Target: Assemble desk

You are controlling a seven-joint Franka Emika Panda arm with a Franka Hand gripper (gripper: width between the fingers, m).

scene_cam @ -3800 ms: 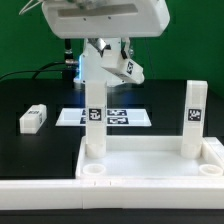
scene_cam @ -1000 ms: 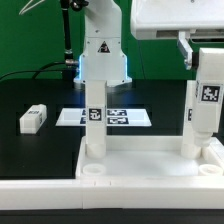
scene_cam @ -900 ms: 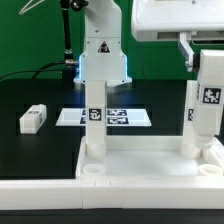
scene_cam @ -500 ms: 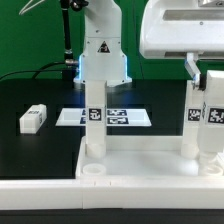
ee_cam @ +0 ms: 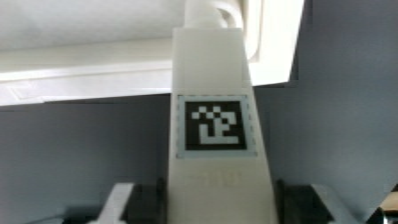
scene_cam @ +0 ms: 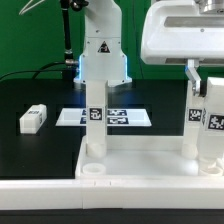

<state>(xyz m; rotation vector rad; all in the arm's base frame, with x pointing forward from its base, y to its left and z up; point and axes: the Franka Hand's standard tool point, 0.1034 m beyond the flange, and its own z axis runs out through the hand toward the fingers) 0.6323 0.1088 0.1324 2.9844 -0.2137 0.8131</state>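
The white desk tabletop (scene_cam: 140, 160) lies rim-up at the front. Two white tagged legs stand upright in its rear sockets, one on the exterior view's left (scene_cam: 95, 120) and one on its right (scene_cam: 191, 118). My gripper (scene_cam: 206, 80) is shut on a third tagged leg (scene_cam: 214, 120) and holds it upright over the tabletop's front right corner. Its lower end is near the rim; I cannot tell whether it is seated. In the wrist view this leg (ee_cam: 217, 120) fills the middle between my fingers (ee_cam: 132, 204), with the tabletop (ee_cam: 98, 60) beyond. A fourth leg (scene_cam: 33, 118) lies loose on the black table.
The marker board (scene_cam: 125, 116) lies flat behind the tabletop. The arm's white base (scene_cam: 100, 55) stands at the back. The front left socket (scene_cam: 92, 170) of the tabletop holds no leg.
My gripper has come from the back middle to the exterior view's right with the leg, and over the last second it has lowered the leg toward the front right corner.
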